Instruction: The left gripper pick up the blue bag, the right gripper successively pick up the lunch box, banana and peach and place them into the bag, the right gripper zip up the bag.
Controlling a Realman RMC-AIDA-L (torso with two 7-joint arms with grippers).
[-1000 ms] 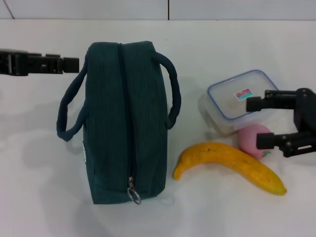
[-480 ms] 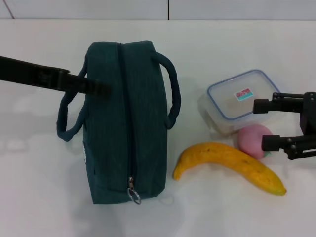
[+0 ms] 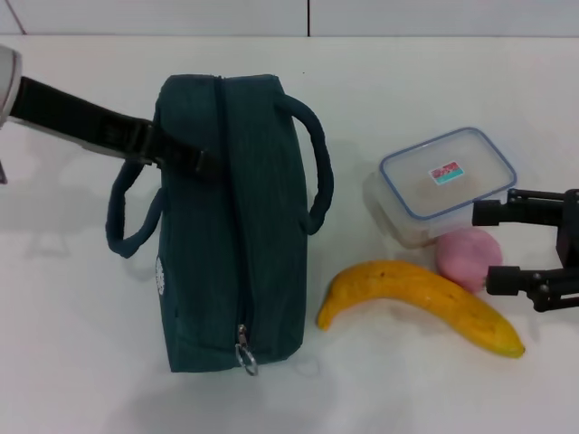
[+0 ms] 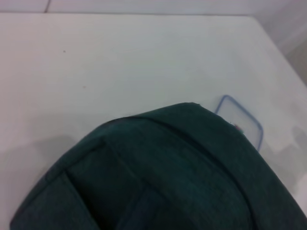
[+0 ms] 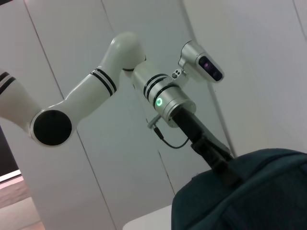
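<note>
The blue bag [image 3: 231, 226] lies on the white table [image 3: 72, 344], unzipped. The left gripper [image 3: 201, 163] reaches in from ten o'clock and touches its top by the handle; I cannot tell if it is open. At three o'clock sit the lunch box [image 3: 443, 181], peach [image 3: 468, 258] and banana [image 3: 421, 298]. The right gripper [image 3: 488, 249] waits open beside the peach.

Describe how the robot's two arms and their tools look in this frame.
The left arm is glossy white with black bands at its joints, a silver wrist with a green glowing ring, a thin black cable and a grey camera pod. Its left tool is black. The right tool is a black two-fingered claw.
</note>
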